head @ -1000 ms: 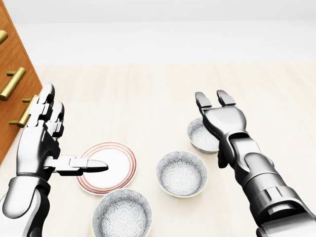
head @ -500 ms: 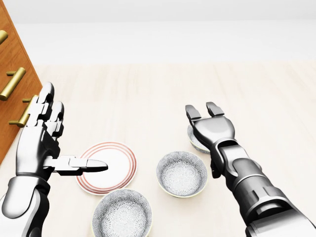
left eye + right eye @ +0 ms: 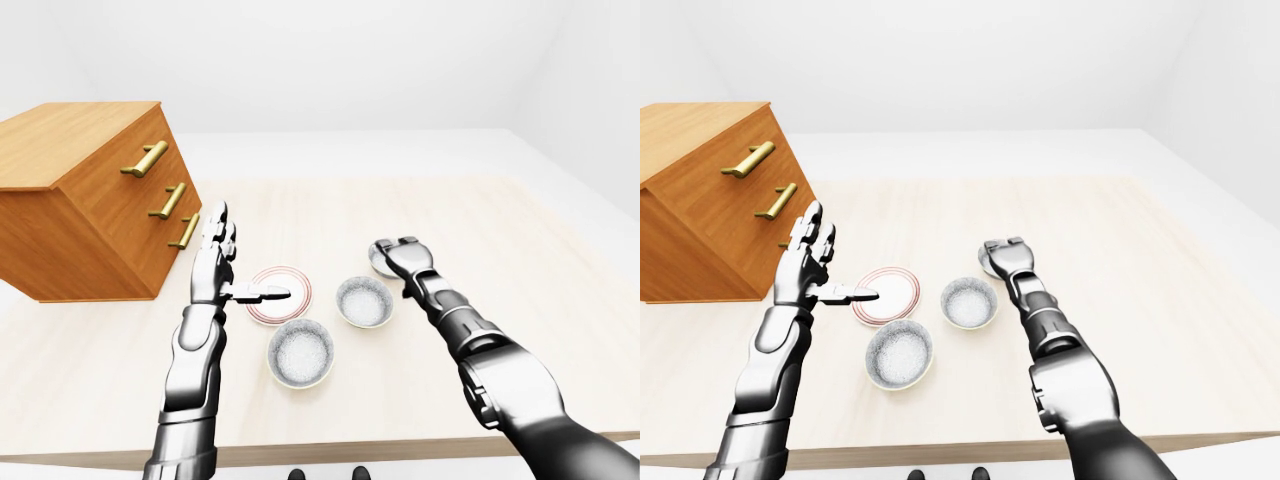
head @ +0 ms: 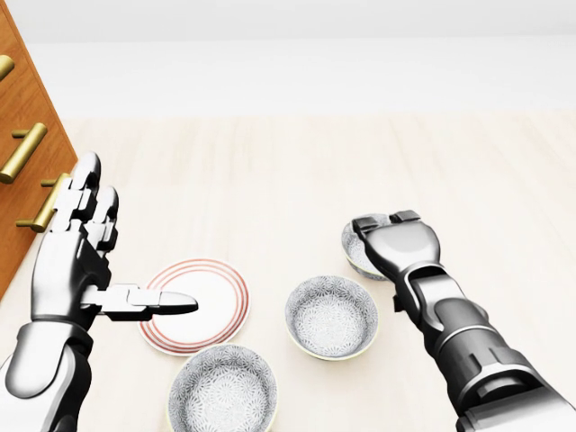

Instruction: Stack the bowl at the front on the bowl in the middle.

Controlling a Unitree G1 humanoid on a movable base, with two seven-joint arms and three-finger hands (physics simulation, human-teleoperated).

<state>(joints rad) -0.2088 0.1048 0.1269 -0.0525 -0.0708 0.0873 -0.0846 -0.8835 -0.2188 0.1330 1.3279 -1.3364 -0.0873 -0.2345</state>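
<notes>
Grey-patterned round ceramic bowl (image 4: 357, 248) at the upper right of the three, upright on the pale wooden tabletop (image 4: 270, 162), mostly covered in the head view by the silver right hand (image 4: 400, 243). Palm down over it, fingers (image 4: 367, 224) bent down at the bowl's upper rim, thumb hidden. Pinching that rim or merely touching it: cannot tell. Second grey-patterned bowl (image 4: 331, 315), the middle one, just down and left of it, close but apart, open side up. Third matching bowl (image 4: 222, 389) lower left again, near the bottom edge of the head view. Left of the middle one, a white round plate with red rings (image 4: 227, 270), flat on the table. Silver left hand (image 4: 76, 252) held up at the plate's left side, fingers straight and spread, thumb stretched out over the plate, gripping nothing. Orange-brown wooden drawer chest (image 3: 90, 200) with brass handles (image 3: 146, 159) at the far left of the left-eye view.
</notes>
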